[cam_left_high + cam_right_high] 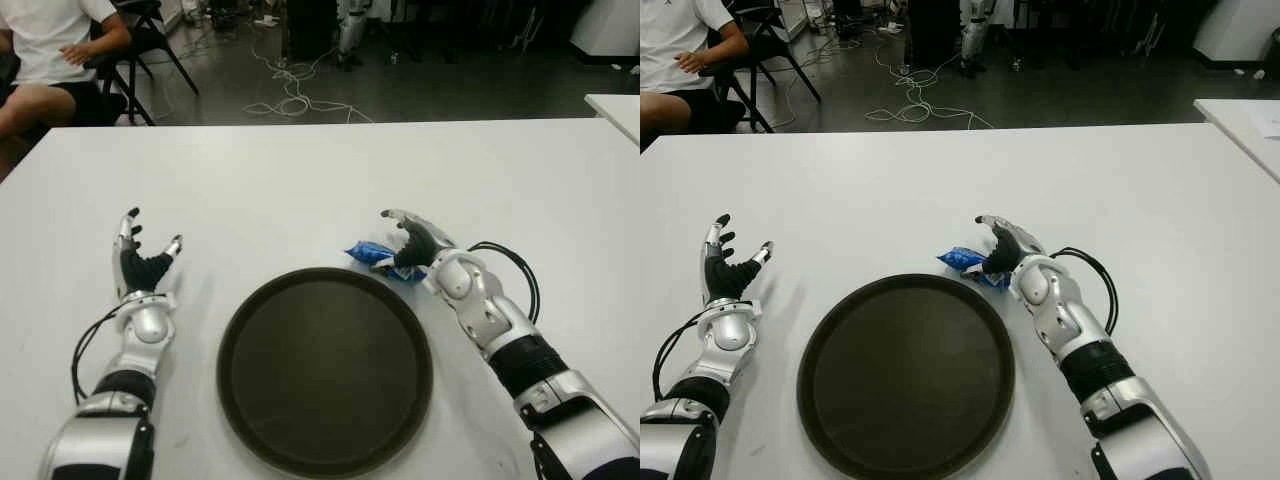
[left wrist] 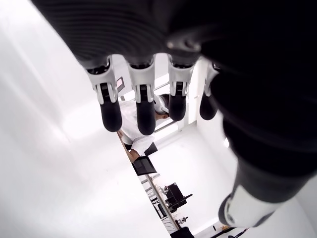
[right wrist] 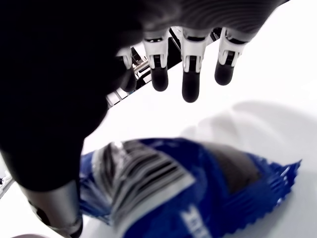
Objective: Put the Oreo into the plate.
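The Oreo, a blue foil packet, lies on the white table just beyond the far right rim of the round dark plate, which holds nothing. My right hand hovers at the packet's right end. In the right wrist view its fingers stretch straight out over the packet and the thumb sits beside it, so the hand is open. My left hand shows left of the plate, fingers spread, holding nothing.
A seated person is beyond the table's far left corner, next to a chair. Cables trail over the dark floor behind the table. The corner of another white table shows at the far right.
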